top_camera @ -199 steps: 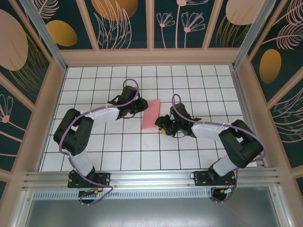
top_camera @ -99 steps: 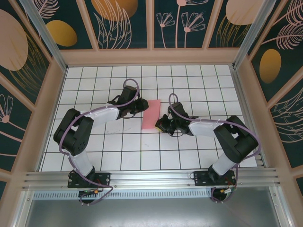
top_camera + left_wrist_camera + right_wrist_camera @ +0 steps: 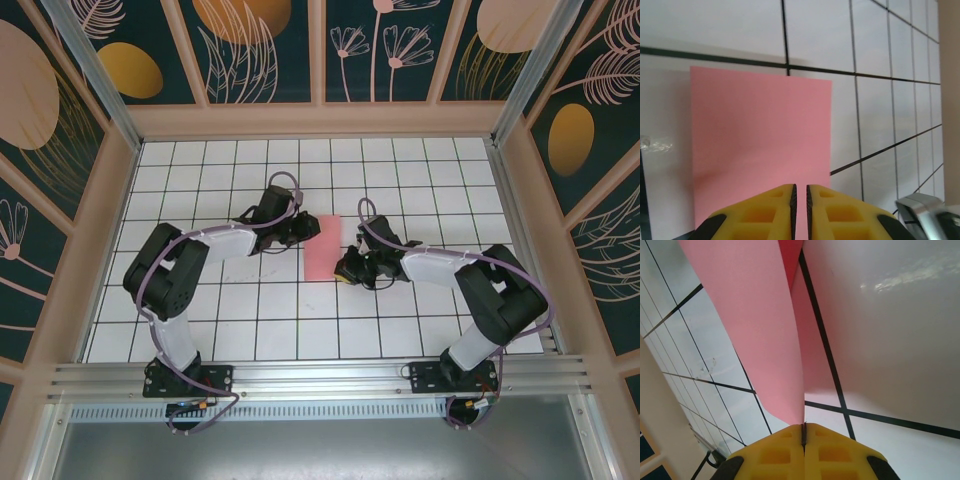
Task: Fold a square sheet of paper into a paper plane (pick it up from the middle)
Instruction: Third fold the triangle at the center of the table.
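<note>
The square sheet of paper (image 3: 322, 248), pink-red, lies mid-board between both arms. In the left wrist view the sheet (image 3: 760, 135) is flat on the grid. My left gripper (image 3: 800, 189) hovers over its near edge with only a thin slit between the pads and nothing in them. From above, the left gripper (image 3: 308, 230) sits at the sheet's upper left. My right gripper (image 3: 345, 268) is at the lower right edge. In the right wrist view the sheet (image 3: 765, 330) curls upward off the board, and the right gripper (image 3: 804, 426) is shut on its edge.
The white gridded board (image 3: 230, 310) is boxed by wooden frame walls (image 3: 320, 120) at the back and on both sides. An aluminium rail (image 3: 320, 378) runs along the near edge by the arm bases. Part of the right arm (image 3: 922, 212) shows beside the sheet.
The right gripper has moved in to the sheet's right edge and closed on it, lifting that side. The left gripper has slid right, onto the sheet's upper left, and narrowed slightly.
</note>
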Tool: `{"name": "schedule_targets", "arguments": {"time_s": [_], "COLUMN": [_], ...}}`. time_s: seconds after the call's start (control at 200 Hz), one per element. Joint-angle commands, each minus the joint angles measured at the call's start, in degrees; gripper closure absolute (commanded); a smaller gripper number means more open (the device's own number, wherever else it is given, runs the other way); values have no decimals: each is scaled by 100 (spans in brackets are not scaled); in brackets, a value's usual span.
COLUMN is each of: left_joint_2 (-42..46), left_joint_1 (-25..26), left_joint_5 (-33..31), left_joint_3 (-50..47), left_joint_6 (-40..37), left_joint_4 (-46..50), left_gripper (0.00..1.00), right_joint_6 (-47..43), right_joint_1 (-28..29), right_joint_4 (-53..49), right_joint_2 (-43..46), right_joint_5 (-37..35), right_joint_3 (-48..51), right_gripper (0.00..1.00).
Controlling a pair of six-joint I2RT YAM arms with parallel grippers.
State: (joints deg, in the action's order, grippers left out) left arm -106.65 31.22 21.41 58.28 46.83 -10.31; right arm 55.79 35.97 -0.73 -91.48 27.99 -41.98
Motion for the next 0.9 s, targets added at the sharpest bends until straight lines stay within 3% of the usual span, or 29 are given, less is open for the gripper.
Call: {"name": "schedule_targets", "arguments": {"time_s": [0.0,0.896], "left_joint_2": [-186,-543], "left_joint_1": [-29,-33], "left_joint_5": [-105,-383], "left_joint_3": [-48,134], "left_joint_6": [32,-203], "left_joint_4": [81,653], "left_gripper": [84,85], "right_joint_6": [-95,112], "right_joint_1": [-19,70], "right_joint_4": [-126,360], "right_joint_2": [29,-842], "right_joint_5": [128,137], "right_joint_3": [-154,-1103], "right_gripper": [99,97]}}
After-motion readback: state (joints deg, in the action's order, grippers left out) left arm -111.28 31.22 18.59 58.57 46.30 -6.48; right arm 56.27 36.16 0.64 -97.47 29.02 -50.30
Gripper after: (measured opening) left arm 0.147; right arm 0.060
